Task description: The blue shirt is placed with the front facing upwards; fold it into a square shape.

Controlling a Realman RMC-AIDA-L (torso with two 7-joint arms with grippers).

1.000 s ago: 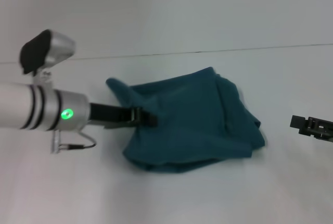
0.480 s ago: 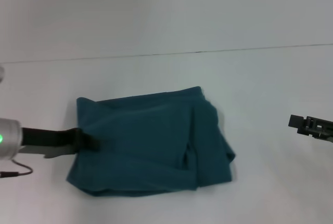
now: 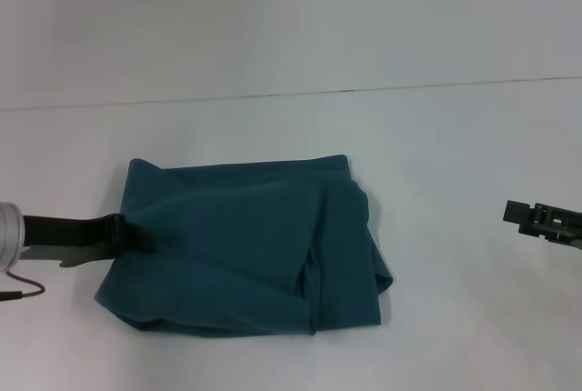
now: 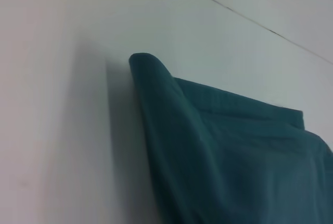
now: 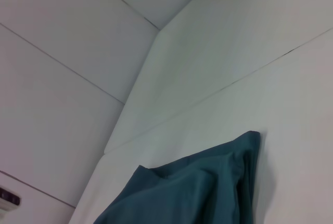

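Note:
The blue shirt lies on the white table as a folded, roughly rectangular teal bundle, plain side up, with a loose overlapping flap along its right side. No print or collar shows. My left gripper reaches in low from the left and is shut on the shirt's left edge. The left wrist view shows that edge of the shirt raised in a rounded fold. My right gripper hangs at the far right, well apart from the cloth. From there the right wrist view catches the shirt at a distance.
The white table runs all around the shirt. A thin dark seam crosses behind it where the table meets the back surface. A thin cable loops beside the left arm.
The left arm has drawn back to the left with the shirt's edge in its grip. The cloth slid left and toward me and spread flatter. The right gripper has not moved.

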